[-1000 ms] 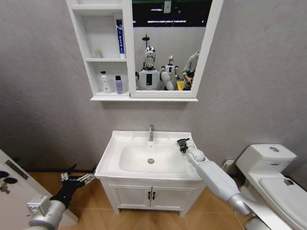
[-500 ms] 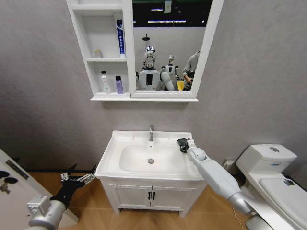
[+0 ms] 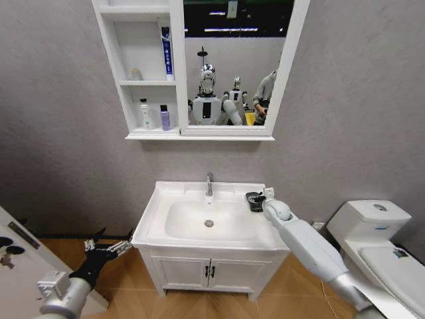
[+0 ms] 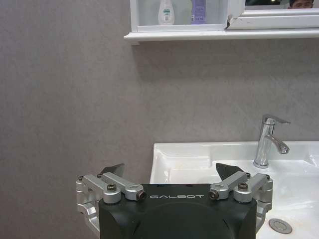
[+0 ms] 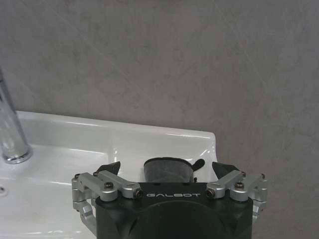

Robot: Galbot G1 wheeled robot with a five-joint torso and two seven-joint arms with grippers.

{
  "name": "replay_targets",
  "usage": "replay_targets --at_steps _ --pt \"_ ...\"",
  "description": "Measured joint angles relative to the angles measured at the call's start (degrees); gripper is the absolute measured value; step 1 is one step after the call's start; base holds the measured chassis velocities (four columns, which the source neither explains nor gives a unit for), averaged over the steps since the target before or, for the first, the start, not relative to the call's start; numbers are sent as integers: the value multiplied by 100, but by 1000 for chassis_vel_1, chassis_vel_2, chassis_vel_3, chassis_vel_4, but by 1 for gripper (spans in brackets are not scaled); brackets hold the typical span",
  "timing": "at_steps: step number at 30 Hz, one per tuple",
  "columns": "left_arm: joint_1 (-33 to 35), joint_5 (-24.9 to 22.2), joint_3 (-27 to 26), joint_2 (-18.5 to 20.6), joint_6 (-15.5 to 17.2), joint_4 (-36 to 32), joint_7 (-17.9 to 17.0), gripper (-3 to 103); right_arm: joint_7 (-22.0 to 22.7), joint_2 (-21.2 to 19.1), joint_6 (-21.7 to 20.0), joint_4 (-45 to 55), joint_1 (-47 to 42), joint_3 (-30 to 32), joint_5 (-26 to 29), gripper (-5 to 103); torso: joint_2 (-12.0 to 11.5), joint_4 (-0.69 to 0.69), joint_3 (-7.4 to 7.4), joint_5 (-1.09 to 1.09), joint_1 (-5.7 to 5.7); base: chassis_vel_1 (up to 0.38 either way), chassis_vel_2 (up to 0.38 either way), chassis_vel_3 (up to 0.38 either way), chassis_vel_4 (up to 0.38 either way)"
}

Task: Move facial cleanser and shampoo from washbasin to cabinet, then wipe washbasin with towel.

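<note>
The washbasin [image 3: 159, 199] has an oval bowl and a chrome faucet [image 3: 209, 184]. The dark towel [image 3: 253, 199] lies folded on its rear right corner. My right gripper [image 3: 260, 199] is lifting away from the towel. In the right wrist view, the right gripper [image 5: 166, 168] is open, its fingers wide to either side of the towel [image 5: 167, 172]. On the bottom shelf of the cabinet [image 3: 176, 66] stand a white pump bottle [image 3: 144, 114] and a purple bottle [image 3: 164, 117]. A blue-and-white tube [image 3: 166, 53] stands one shelf up. My left gripper [image 3: 109, 248] hangs open, low and left of the washbasin.
The white two-door vanity [image 3: 209, 271] sits under the washbasin. A white toilet [image 3: 372, 229] stands close on the right, beside my right arm. A small jar [image 3: 135, 74] sits on the middle shelf. The grey wall is just behind the washbasin.
My right arm has swung slightly to the right while its gripper has opened and is lifting away from the towel. The left arm has not moved.
</note>
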Motion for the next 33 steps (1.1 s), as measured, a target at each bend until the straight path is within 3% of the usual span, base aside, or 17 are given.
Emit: replay_targets --at_steps 2,4,7,8,10,11,16,20,22,33 --pt "0 0 -1 0 0 0 0 100 -71 -239 359 819 -936 628 -332 100 0 -2 0 4 0 0 0 0 0" --pt "0 0 0 0 0 0 0 100 -113 -316 499 997 -1189 792 -507 100 0 -2 0 3 0 0 0 0 0" --pt "0 0 0 0 0 0 0 100 -463 -546 1284 1740 -2687 1792 -1437 100 0 -3 -1 0 0 0 0 0 0" --pt "0 0 0 0 0 0 0 100 -463 -546 1284 1740 -2687 1792 -1437 100 0 -3 -1 0 0 0 0 0 0" --pt "0 0 0 0 0 0 0 100 -637 -408 1765 2248 -3700 2412 -1821 100 1 -4 0 4 0 0 0 0 0" --pt "0 0 0 0 0 0 0 100 -637 -408 1765 2248 -3700 2412 -1821 100 1 -4 0 4 0 0 0 0 0" --pt "1 0 0 0 0 0 0 100 -1026 392 2389 3414 -6044 3845 -2250 100 1 -3 -1 0 -1 0 0 0 0" --pt "1 0 0 -1 0 0 0 100 -1131 797 2511 3786 -6755 4178 -2199 100 1 -3 -1 0 -1 0 0 0 0" --pt "1 0 0 0 0 0 0 100 -1160 1265 2612 4052 -7321 4458 -2116 100 1 -2 -1 -1 -1 0 0 0 0" --pt "0 0 0 0 1 0 -1 100 -973 1980 2614 4664 -8026 4802 -1937 100 0 -2 0 -1 0 0 0 0 0"
